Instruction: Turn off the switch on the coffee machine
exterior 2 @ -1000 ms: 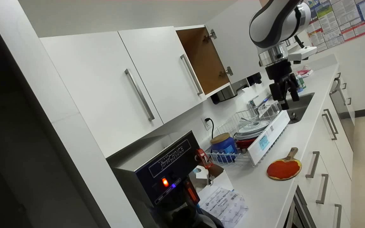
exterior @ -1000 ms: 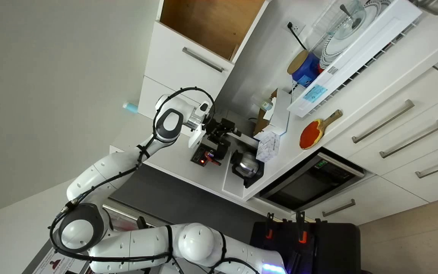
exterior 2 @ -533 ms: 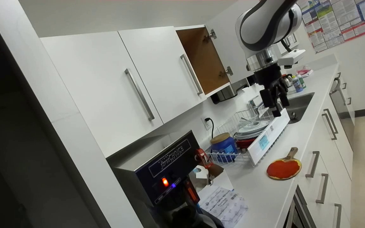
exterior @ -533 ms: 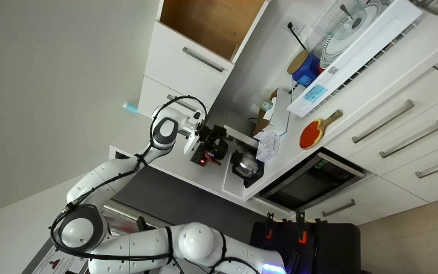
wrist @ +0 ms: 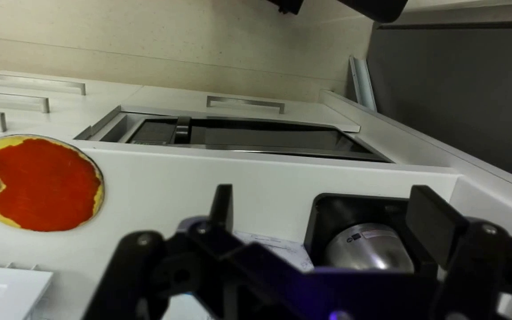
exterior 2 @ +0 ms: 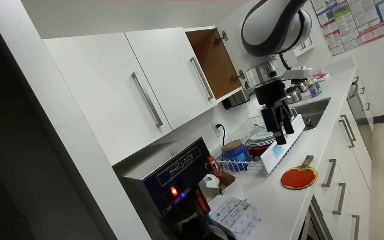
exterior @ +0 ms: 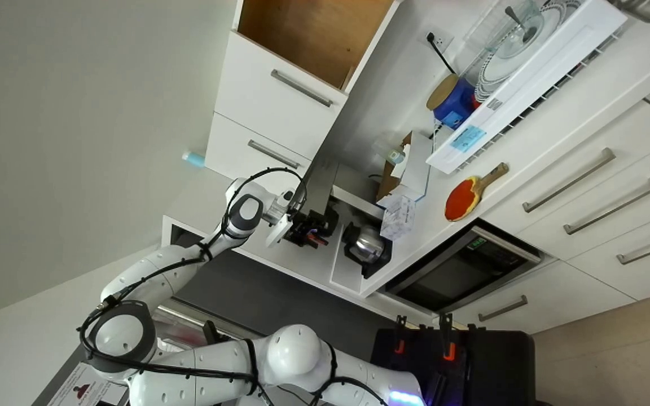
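Observation:
The coffee machine (exterior 2: 183, 170) is a boxy appliance with a black front panel and silver top. An orange light (exterior 2: 174, 191), apparently its switch, glows on the panel, with a small blue light beside it. The machine's steel pot (exterior: 367, 246) on a black base also shows in the wrist view (wrist: 371, 246). My gripper (exterior 2: 285, 137) is in the air, apart from the machine panel. In an exterior view my gripper (exterior: 309, 230) overlaps the panel and hides the orange light. In the wrist view the gripper (wrist: 322, 195) is open and empty, its fingers wide apart above the pot.
A red clip (exterior 2: 214, 166) sits at the panel's edge. A dish rack (exterior 2: 283, 141) with plates and a blue jar (exterior 2: 235, 155) stands along the counter. A red paddle (wrist: 45, 184), an open box (exterior: 409, 163) and a patterned packet (exterior: 397, 217) lie nearby. A white cupboard (exterior: 280, 84) hangs overhead.
My gripper has moved down, and to the left, in both exterior views. It now covers the machine's orange light in an exterior view where the light showed before. The light stays lit.

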You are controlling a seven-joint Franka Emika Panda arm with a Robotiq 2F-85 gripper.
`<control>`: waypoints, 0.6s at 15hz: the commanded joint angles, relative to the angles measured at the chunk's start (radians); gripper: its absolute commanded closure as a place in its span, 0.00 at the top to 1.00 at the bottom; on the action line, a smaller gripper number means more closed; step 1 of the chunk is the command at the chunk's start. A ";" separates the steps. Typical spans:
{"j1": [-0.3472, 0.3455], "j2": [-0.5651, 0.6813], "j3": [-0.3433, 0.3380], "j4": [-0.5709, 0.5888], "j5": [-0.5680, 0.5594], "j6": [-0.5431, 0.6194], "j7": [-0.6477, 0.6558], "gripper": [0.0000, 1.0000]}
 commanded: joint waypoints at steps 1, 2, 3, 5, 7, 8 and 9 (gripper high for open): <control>-0.004 0.000 0.004 0.002 0.003 -0.003 -0.003 1.00; -0.004 0.000 0.003 0.002 0.003 -0.003 -0.007 1.00; -0.004 0.000 0.002 0.002 0.004 -0.003 -0.014 1.00; 0.004 -0.006 0.023 -0.005 0.010 0.033 0.012 1.00; 0.018 -0.009 0.053 -0.011 0.033 0.074 0.054 1.00; 0.036 -0.007 0.052 -0.006 0.076 0.068 0.060 1.00; 0.035 -0.014 0.079 -0.014 0.073 0.101 0.094 1.00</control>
